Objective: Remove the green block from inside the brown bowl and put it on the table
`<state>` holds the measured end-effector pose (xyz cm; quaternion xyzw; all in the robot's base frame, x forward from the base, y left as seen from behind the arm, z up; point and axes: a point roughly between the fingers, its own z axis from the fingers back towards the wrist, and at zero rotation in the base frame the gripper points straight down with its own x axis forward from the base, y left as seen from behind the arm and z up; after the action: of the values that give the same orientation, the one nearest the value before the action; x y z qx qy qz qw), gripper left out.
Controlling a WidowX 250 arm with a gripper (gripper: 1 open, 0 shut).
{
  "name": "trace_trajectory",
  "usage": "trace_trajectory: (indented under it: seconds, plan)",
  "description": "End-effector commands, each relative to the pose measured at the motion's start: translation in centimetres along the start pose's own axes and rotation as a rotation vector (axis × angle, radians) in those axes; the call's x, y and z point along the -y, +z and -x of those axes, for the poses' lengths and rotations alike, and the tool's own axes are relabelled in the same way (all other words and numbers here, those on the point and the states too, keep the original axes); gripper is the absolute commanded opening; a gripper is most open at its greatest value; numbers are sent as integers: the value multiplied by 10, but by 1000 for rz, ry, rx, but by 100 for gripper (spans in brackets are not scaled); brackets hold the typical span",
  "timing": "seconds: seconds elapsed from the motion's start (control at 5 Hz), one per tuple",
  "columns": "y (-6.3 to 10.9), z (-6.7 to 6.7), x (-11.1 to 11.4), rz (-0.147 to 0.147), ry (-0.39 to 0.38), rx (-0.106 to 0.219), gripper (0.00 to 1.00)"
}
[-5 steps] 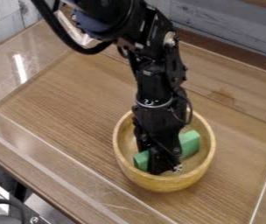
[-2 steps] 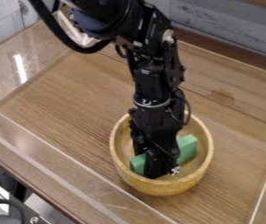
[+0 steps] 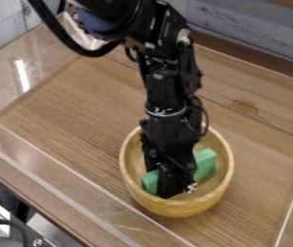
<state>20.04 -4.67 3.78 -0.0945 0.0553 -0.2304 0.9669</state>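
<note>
Round light-tan wooden bowl (image 3: 175, 181) sits on the brown wood-grain table (image 3: 72, 106), toward the lower right, near the clear acrylic wall (image 3: 34, 169) at the front edge. Small bright-green rectangular block (image 3: 206, 161) lies inside the bowl, slanting from lower left to upper right; its ends show either side of the arm. Black robot arm (image 3: 162, 77) drops steeply from the upper left into the bowl. Black gripper (image 3: 175, 183) is down inside the bowl across the block's middle, jaws apparently closed on it, though contact is partly hidden by the gripper body.
</note>
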Motion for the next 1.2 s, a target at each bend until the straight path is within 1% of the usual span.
trace_trajectory:
  seconds: [0.0, 0.4, 0.8, 1.0]
  plan:
    - [14, -3, -1, -9, 7, 45, 0]
    - [19, 1, -1, 5, 30, 35, 0]
    - [28, 4, -1, 21, 55, 28, 0]
    - [33, 6, -1, 29, 66, 29, 0]
